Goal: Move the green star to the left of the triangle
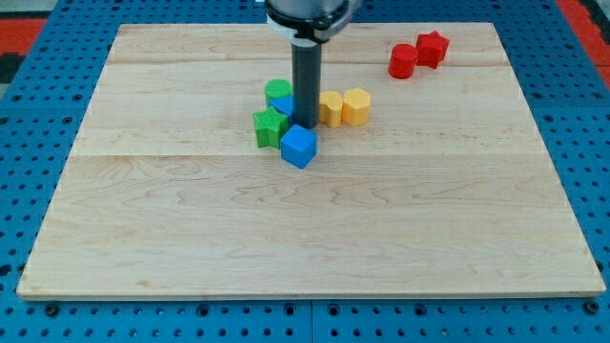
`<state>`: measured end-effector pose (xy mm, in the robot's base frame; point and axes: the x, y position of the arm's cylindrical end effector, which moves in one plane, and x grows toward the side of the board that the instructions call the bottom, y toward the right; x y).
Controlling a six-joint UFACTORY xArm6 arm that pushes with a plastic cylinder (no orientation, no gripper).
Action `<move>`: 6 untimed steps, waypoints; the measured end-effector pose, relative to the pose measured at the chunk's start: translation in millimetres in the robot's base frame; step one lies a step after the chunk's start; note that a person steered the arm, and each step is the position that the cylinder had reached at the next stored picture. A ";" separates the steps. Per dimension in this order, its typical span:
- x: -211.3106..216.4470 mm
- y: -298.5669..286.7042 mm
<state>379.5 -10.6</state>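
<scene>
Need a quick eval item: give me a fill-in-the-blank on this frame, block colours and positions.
1. The two blocks near the view's top right corner, a star and a rounder block, are both ____.
2. My tip comes down just above the ____ cube.
3. The green star lies to the view's ____ of my tip.
4. Right of the rod sit two ____ blocks.

Missing words: red; blue; left; yellow.

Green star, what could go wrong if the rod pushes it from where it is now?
My tip sits inside a tight cluster. The green star touches the blue cube and a second green block, so a push may drag those along. The rod also hides part of a blue block behind it, possibly the triangle.
</scene>
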 end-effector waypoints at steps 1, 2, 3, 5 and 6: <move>-1.9 9.0; -19.1 21.7; 9.8 24.5; 39.9 -93.3; 9.7 -99.3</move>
